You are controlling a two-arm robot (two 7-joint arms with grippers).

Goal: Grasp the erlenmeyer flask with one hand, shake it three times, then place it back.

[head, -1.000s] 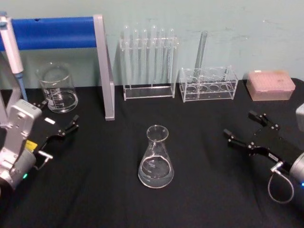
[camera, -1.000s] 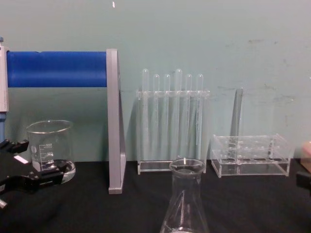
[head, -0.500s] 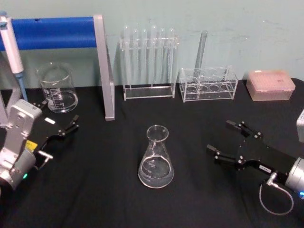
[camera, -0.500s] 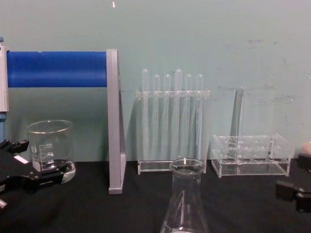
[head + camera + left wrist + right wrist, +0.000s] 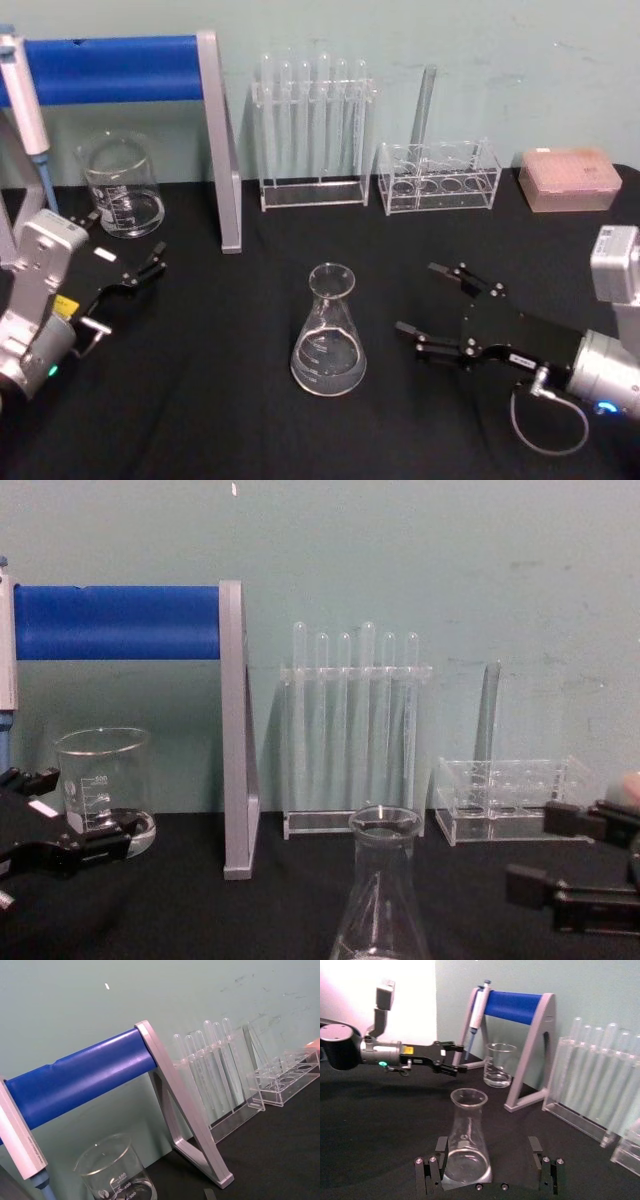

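The clear erlenmeyer flask (image 5: 328, 335) stands upright on the black table, near the middle. My right gripper (image 5: 416, 298) is open just to the flask's right, fingers pointing at it and not touching it. In the right wrist view the flask (image 5: 466, 1140) stands a little ahead of the spread fingers (image 5: 441, 1146). From the chest view the flask's neck (image 5: 385, 880) rises at the bottom centre, with the right gripper (image 5: 540, 852) at the right edge. My left gripper (image 5: 125, 240) rests open at the far left, near the beaker (image 5: 121, 187).
A blue pipette stand (image 5: 205, 130) with a pipette (image 5: 25, 105) is at the back left. A test tube rack (image 5: 315, 130), a low clear rack (image 5: 438, 175) and a pink tip box (image 5: 570, 180) line the back wall.
My right gripper has moved left across the table toward the flask, staying open. The flask and the left arm have not moved.
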